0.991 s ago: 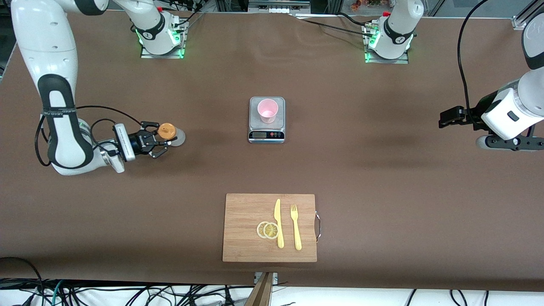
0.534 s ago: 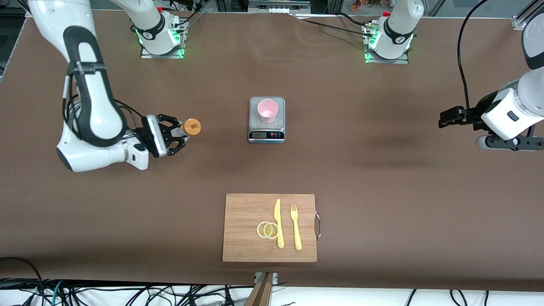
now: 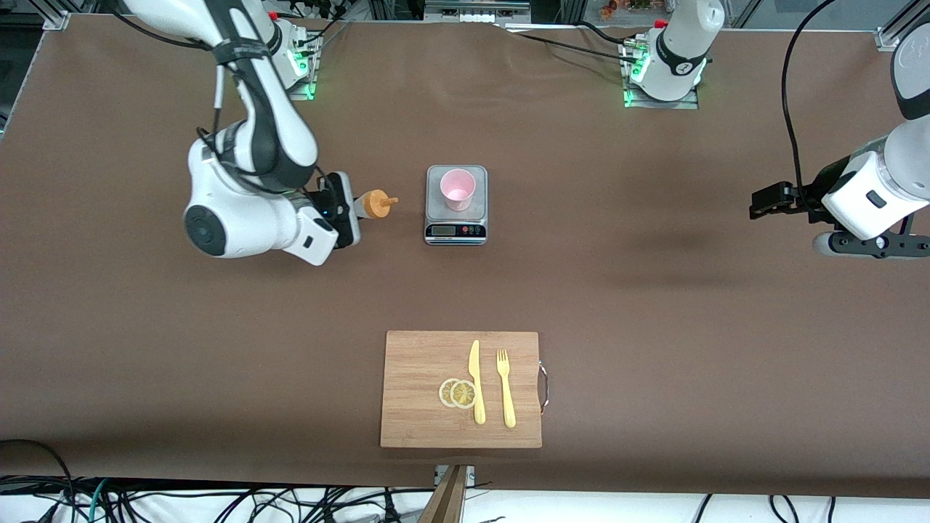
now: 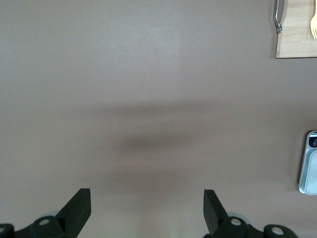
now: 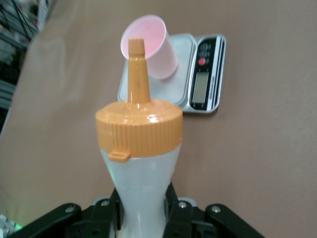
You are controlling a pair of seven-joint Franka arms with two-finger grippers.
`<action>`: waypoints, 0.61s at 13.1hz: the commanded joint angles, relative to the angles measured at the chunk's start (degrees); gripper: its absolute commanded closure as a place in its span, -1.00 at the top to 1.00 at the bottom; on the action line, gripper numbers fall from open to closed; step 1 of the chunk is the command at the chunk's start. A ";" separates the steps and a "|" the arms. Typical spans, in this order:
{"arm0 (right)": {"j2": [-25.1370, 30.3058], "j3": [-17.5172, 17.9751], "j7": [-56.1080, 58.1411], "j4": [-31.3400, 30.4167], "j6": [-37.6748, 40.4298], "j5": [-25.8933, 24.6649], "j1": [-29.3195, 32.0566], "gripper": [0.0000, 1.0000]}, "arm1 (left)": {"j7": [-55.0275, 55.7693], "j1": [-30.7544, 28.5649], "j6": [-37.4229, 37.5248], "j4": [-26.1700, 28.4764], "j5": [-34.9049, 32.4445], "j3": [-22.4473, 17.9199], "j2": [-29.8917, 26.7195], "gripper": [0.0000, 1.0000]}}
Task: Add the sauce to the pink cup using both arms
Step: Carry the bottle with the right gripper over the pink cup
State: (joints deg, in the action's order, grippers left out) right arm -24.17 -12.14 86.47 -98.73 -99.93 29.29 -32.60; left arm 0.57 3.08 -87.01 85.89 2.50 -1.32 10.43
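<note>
Over counter (image 3: 654, 290) beside scale (image 3: 455, 205): right tool (image 3: 354, 208) grips sauce (image 3: 376, 204), nozzle toward pink cup (image 3: 458, 189); left tool (image 4: 146, 213) wide, waiting near counter end.

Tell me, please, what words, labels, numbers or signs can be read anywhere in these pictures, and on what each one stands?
Nothing here can be read.
Kitchen scale under the pink cup: a display and round buttons, with markings too small to read.
Sauce bottle in the right gripper: no label shows.
Right arm's black band: faint lettering, too blurred to read.
Cutting board, knife and fork: no writing.
</note>
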 commanded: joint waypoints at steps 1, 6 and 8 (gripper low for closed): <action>3.51 -0.34 -8.65 -1.99 -1.76 -7.56 -5.53 -0.64 | -1.45 -0.09 0.97 -1.78 0.05 -0.09 0.91 1.00; 3.34 -0.17 -23.69 -2.08 -4.66 -19.96 -14.67 -0.64 | -1.45 -0.09 0.97 -1.78 0.05 -0.09 0.91 1.00; 2.82 -0.08 -28.96 -1.99 -5.36 -22.86 -17.14 -0.62 | -1.45 -0.09 0.97 -1.78 0.05 -0.09 0.91 1.00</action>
State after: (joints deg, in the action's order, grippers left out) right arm -22.61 -11.98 62.13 -99.24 -104.20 9.52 -47.41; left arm 0.57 3.08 -87.01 85.89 2.50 -1.34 10.46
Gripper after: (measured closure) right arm 0.670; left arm 0.000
